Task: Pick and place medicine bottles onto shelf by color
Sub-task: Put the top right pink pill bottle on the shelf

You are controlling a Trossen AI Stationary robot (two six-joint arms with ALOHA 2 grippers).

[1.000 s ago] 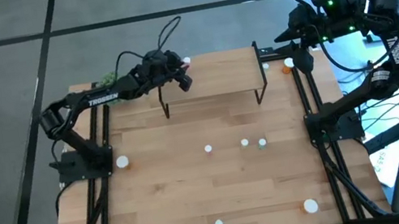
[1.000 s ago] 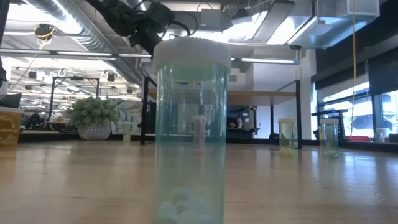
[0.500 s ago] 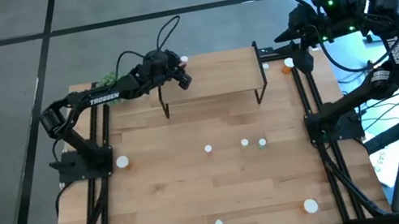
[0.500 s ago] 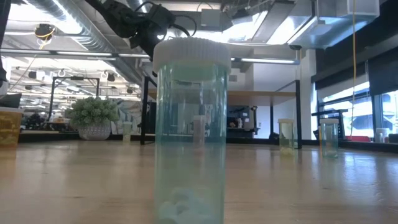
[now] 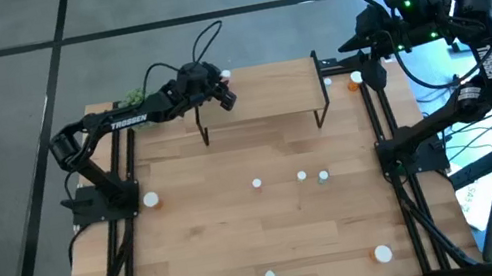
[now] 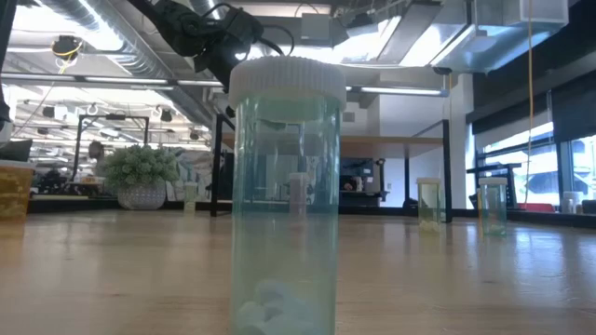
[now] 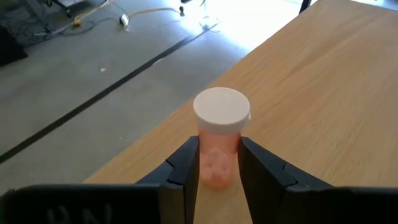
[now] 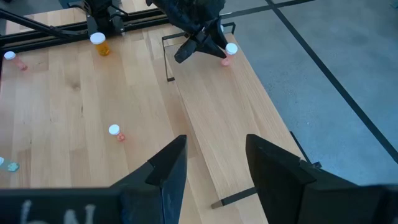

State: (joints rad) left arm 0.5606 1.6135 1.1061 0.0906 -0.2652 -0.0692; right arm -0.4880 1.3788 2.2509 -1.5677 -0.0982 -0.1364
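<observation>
- Left gripper point(image 7: 216, 163) is closed on a pink bottle point(image 7: 219, 149) with a white cap; both fingers point(image 7: 185, 168) press its sides, and the bottle stands upright between them.
- Seen from above, my left gripper point(image 5: 226, 91) is at the upper left corner of the shelf point(image 5: 263, 92), in the upper middle of the frame, and the bottle's cap point(image 5: 228, 76) shows just beside it, near the shelf's far edge.
- From my right wrist, the same bottle point(image 8: 229, 52) sits on the shelf point(image 8: 214, 118) at its far end, with my left gripper point(image 8: 200, 42) around it.
- Right gripper point(image 8: 214, 163) has its fingers apart with nothing between them; it hangs above the upper right corner of the table point(image 5: 245, 250).
- Other bottles are scattered on the table: an orange one point(image 8: 99, 43), a small pink one point(image 8: 115, 132), a few in the centre point(image 5: 302, 177) and some along the lower edge point(image 5: 382, 254).
- At table height, a clear greenish bottle point(image 6: 284, 195) stands very close, filling the middle of the frame.
</observation>
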